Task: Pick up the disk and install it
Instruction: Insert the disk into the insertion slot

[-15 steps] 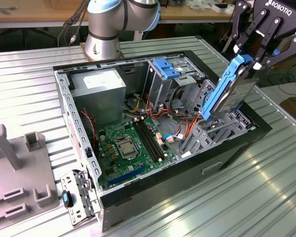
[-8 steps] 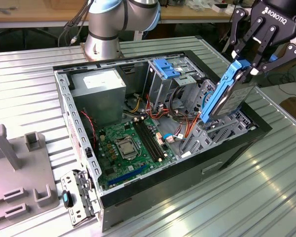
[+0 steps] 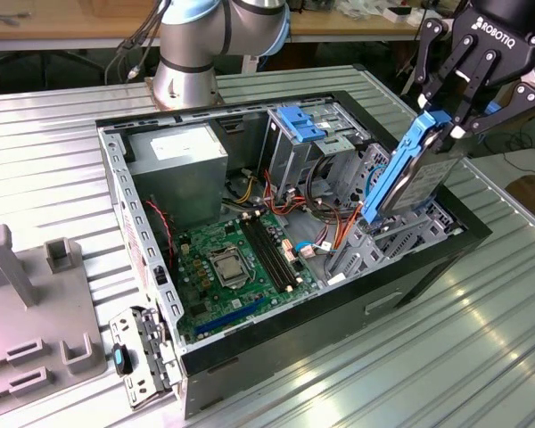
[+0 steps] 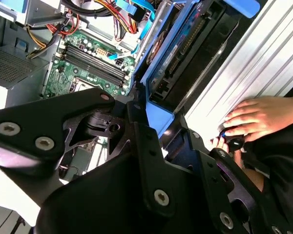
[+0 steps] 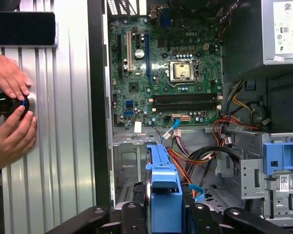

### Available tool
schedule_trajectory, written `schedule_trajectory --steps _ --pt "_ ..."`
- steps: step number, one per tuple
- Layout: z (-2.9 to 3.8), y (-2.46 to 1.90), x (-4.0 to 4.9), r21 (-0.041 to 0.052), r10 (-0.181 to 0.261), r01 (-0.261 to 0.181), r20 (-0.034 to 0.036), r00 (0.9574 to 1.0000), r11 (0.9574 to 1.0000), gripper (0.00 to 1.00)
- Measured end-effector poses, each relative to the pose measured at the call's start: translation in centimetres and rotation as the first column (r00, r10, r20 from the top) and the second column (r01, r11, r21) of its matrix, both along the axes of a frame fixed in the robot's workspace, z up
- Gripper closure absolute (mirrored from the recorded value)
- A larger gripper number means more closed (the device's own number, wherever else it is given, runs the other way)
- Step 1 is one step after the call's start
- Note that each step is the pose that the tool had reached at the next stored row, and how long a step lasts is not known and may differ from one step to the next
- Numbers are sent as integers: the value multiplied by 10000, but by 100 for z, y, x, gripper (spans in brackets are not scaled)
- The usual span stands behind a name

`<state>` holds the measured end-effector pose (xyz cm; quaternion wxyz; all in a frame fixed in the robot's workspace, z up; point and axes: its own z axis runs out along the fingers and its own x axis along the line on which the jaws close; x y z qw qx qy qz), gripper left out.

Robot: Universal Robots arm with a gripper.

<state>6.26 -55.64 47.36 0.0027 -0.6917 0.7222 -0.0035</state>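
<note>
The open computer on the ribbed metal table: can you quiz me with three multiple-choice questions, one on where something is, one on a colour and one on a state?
1. Where is the flat grey metal disk in its plastic carrier?
A. lying on the table
B. tilted above the open black computer case, at the exterior view's right
C. flat on the green circuit board

2. What colour is the carrier?
A. red
B. blue
C. yellow

3. How are the fingers of the black gripper?
A. open and empty
B. shut on the disk
C. resting on the table

Answers:
1. B, the disk hangs slanted over the case's end with the drive bays.
2. B, its frame is bright blue.
3. B, the fingers clamp the disk's upper end.
</note>
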Motion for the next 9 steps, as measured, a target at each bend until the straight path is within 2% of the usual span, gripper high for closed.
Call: schedule_trajectory --steps 9 --pt "-76 -1 18 -1 -50 50 0 10000 10000 63"
